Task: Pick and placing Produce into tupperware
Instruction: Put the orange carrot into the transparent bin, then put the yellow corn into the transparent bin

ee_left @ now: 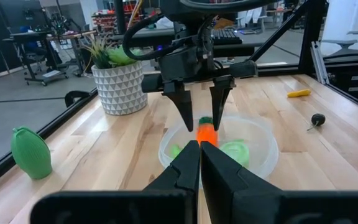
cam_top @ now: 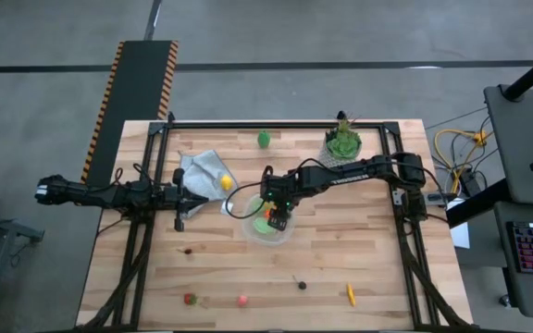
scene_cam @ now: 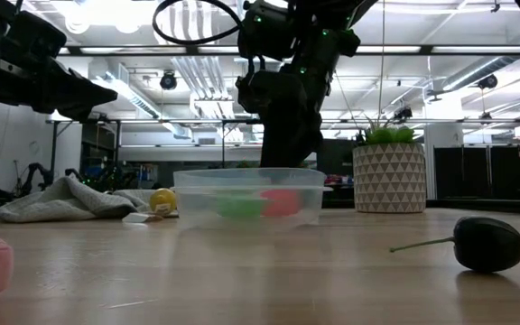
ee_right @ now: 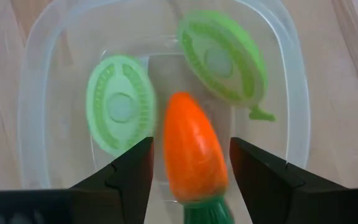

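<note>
Spanning the middle of the high view, the wooden table carried both dark arms, the right one reaching in from the right edge toward the centre and the left one lying along the left edge. The potted plant stood near the far right corner, and a crumpled grey cloth lay toward the far left, with a yellow fruit at its rim. The tupperware sat close to the table's centre, holding two green slices on its floor. The right gripper hung straight above it, its fingers apart, and an orange carrot with a green top sat between them without either one touching it; whether it was already resting in the tupperware could not be told. The left gripper waited just left of the tupperware, fingers pressed together on nothing. A green fruit stood by the far edge. Along the near edge lay a strawberry, a pink fruit, a dark stemmed fruit and a small yellow piece.
</note>
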You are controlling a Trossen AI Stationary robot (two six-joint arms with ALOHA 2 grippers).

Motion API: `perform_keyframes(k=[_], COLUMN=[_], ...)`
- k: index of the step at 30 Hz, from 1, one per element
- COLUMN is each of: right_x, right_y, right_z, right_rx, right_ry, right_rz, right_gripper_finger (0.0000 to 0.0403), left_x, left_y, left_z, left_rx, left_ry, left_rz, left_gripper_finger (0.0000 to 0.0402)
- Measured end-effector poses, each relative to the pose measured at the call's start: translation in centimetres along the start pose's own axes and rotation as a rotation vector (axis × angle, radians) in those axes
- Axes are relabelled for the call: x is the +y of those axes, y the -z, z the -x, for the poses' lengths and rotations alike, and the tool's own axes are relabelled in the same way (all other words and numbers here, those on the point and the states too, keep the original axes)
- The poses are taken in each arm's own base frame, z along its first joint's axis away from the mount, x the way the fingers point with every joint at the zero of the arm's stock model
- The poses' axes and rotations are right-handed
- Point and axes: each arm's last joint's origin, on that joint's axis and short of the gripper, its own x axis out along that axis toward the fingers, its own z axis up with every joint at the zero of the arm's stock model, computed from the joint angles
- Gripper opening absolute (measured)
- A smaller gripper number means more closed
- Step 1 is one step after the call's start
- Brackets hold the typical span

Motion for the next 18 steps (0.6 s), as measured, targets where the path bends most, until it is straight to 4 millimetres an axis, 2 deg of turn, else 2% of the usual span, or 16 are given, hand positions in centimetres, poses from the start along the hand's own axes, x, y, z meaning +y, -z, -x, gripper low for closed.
perform_keyframes(k=[10,18], right_x=[0.1,1.3], right_y=[-0.2,-2.5], right_z=[0.5,2.0], right_rx=[-0.016,-0.178], right_ry=[-0.001,-0.033], right_rz=[0.051,0.194], right_gripper_finger=[0.021,0.021], left_x=[0.0,0.0], left_y=[0.0,0.0], left_z=[0.0,0.0], left_rx=[0.001,-0.001], left_ry=[0.0,0.0], left_rz=[0.0,0.001], left_gripper_finger=[0.0,0.0])
